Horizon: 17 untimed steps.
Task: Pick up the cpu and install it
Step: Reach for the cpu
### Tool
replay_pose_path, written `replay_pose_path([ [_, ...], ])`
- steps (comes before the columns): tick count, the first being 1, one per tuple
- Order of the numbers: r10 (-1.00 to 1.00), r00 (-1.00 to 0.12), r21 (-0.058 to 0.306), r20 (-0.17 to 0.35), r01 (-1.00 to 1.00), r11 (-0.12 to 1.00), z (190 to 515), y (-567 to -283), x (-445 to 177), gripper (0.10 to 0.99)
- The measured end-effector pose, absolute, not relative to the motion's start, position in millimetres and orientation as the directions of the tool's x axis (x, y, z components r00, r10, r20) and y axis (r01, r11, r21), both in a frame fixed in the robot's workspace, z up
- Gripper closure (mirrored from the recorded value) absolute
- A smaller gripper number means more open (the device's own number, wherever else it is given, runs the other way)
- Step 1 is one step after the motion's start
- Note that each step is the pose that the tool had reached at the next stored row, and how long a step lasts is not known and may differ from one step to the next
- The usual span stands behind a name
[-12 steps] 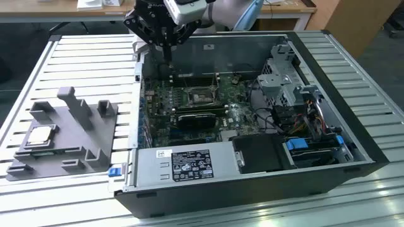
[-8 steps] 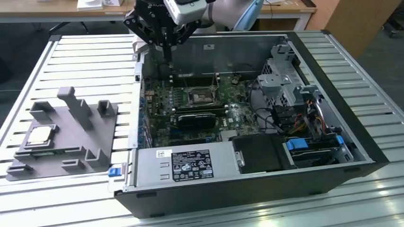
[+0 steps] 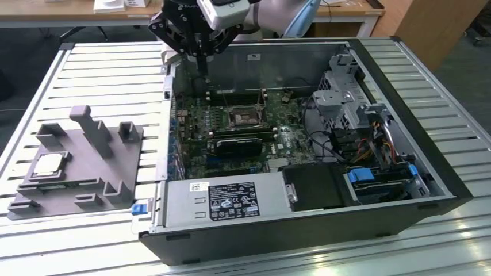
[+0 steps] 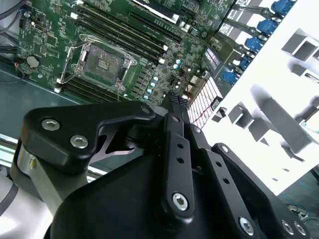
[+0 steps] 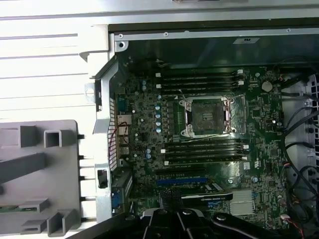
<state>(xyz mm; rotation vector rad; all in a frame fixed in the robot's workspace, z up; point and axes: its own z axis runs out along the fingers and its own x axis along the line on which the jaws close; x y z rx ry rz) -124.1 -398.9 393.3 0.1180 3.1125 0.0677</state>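
In the exterior view, upper centre of the frame: tool (image 3: 203, 70) hanging over the far end of an open computer case (image 3: 307, 236), fingers pressed together, gripping nothing. Lower left of the frame, well apart from the tool: cpu (image 3: 48, 164), lying flat on a grey block (image 3: 115, 172) on the slatted table (image 3: 92, 80). In both wrist views, seen close beyond the tool's black fingers (image 4: 175, 107): green motherboard (image 5: 149, 124) and its square metal-framed socket (image 5: 207, 115).

Small shiny silver square cpu (image 3: 48, 164), thin tan-green rim. Big plain grey plastic block with posts (image 3: 115, 172). Flat green motherboard (image 5: 149, 114) (black strips, one blue strip too). Pale silver metal table (image 3: 100, 75), striped with dark lines.
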Motion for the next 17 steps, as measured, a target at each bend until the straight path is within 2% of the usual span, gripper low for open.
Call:
replay_pose_path([
  [17,0.076,-0.997,0.044,-0.024,0.075,0.996,393.2,-399.0,-140.0,0.98],
])
